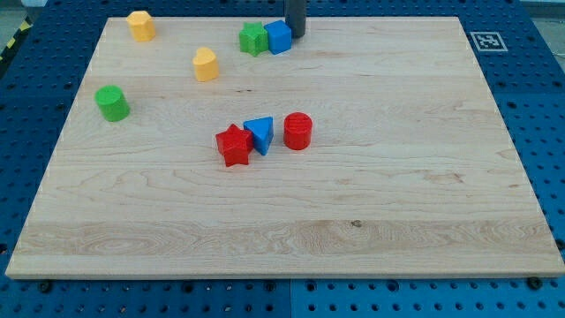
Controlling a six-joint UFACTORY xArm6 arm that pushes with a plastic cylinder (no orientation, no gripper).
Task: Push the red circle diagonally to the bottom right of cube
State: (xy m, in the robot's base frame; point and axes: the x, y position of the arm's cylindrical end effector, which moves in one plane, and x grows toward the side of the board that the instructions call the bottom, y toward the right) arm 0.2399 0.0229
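At the view's top, my tip [296,34] beside the blue cube [278,36]; red circle [297,131] well below; no jaws.

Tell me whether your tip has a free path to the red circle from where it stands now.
Probably yes. My tip sits at the view's top, just right of the blue cube. The red circle lies almost straight below it, with bare board between; the blue triangle is to the circle's left, off that line.

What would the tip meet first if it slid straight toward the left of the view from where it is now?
Most likely the blue cube: my tip sits right beside its right side, possibly already touching. The green star-shaped block lies just beyond it, against the cube. Depth is hard to judge here.
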